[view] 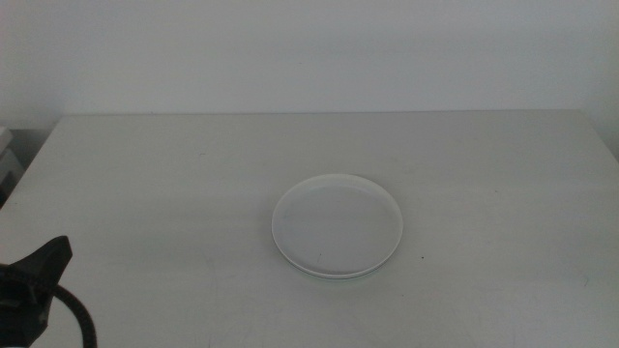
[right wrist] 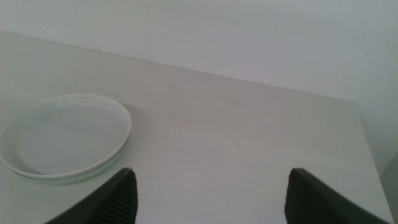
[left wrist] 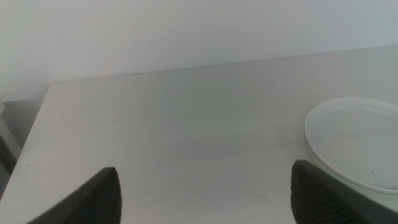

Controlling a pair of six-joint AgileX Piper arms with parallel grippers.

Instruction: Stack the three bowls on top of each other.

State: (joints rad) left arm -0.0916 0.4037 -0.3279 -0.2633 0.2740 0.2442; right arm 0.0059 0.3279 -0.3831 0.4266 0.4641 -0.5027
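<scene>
A white bowl (view: 337,224) sits on top of a stack at the middle of the table. Under it the thin rim of a pale mint green bowl (view: 334,277) shows. The grey bowl cannot be made out; it is hidden or out of view. The stack also shows in the left wrist view (left wrist: 357,140) and in the right wrist view (right wrist: 65,134). My left gripper (left wrist: 208,196) is open and empty, high at the table's front left (view: 39,280), well away from the stack. My right gripper (right wrist: 211,199) is open and empty, out of the middle view, to the right of the stack.
The pale grey table (view: 145,174) runs back to a white wall. Its left edge (left wrist: 31,143) and right edge (right wrist: 367,149) show in the wrist views. A dark cable (view: 82,319) loops by the left gripper.
</scene>
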